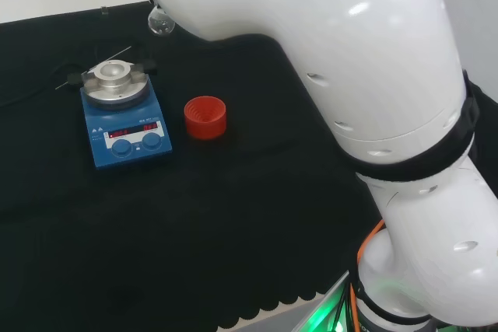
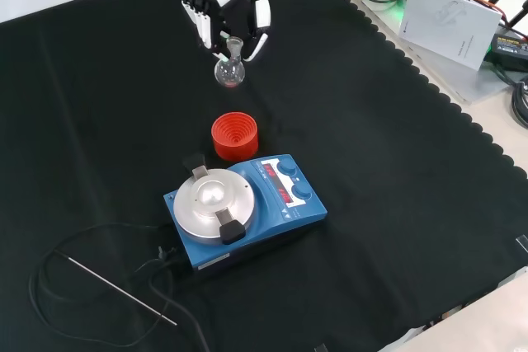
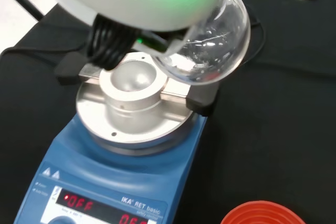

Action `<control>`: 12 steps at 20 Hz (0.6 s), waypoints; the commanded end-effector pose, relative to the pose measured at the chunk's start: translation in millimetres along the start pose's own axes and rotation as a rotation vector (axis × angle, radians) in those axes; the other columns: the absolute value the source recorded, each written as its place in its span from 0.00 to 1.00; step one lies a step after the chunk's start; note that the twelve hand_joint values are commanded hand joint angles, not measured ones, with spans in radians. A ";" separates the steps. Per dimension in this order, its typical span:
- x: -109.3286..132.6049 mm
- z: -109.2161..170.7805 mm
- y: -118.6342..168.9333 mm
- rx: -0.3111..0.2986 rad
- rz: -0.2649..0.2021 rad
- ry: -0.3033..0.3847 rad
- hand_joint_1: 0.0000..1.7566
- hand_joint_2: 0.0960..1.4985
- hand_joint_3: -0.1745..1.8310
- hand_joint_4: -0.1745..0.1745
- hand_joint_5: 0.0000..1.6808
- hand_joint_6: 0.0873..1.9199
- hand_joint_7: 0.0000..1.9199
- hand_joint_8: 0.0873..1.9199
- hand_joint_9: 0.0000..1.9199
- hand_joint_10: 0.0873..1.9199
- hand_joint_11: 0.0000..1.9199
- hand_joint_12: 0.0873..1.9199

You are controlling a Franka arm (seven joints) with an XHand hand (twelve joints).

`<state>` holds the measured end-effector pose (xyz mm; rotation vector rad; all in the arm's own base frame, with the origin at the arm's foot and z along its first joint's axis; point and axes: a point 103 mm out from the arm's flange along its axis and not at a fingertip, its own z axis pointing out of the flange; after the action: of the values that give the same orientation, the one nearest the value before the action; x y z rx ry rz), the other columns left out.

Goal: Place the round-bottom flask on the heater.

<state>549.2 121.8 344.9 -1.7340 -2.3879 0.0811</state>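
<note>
A clear round-bottom flask (image 2: 229, 71) hangs in the air by its neck, my hand (image 2: 221, 7) shut on it with fingers curled either side. In the head view its bulb (image 1: 161, 22) peeks out under the arm's big link, above and behind the heater. The blue heater (image 2: 244, 204) with a round silver bowl block (image 2: 212, 198) on top stands nearer the front view's bottom, below the flask. In the wrist view the flask's bulb (image 3: 212, 43) floats beside and above the silver bowl (image 3: 133, 81).
An empty red ribbed ring stand (image 2: 234, 135) sits on the black cloth between the hand and the heater. A thin metal probe with black cable (image 2: 120, 288) lies left of the heater in the front view. Papers and gear (image 2: 450, 11) lie off the cloth's right edge.
</note>
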 end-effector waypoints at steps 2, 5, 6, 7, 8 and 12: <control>1.1 -11.0 3.8 0.026 -0.061 -0.002 0.76 0.27 0.56 0.00 0.73 0.34 0.76 0.32 0.90 0.14 0.87 0.44; 3.0 -10.1 8.0 0.030 -0.060 -0.001 0.76 0.27 0.56 0.00 0.73 0.34 0.76 0.32 0.90 0.14 0.87 0.44; 3.9 -9.8 9.8 0.030 -0.060 0.001 0.76 0.27 0.56 0.00 0.73 0.34 0.76 0.32 0.90 0.14 0.87 0.44; 5.2 -9.5 11.9 0.032 -0.062 0.001 0.76 0.27 0.56 0.00 0.73 0.34 0.76 0.32 0.90 0.14 0.88 0.45; 6.4 -9.2 13.8 0.033 -0.063 0.001 0.76 0.27 0.56 0.00 0.73 0.34 0.76 0.32 0.90 0.14 0.88 0.45; 12.8 -9.6 20.9 0.030 -0.074 0.007 0.76 0.27 0.56 0.00 0.73 0.34 0.76 0.32 0.90 0.14 0.88 0.45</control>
<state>563.3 132.6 354.2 -1.6434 -2.4307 0.1054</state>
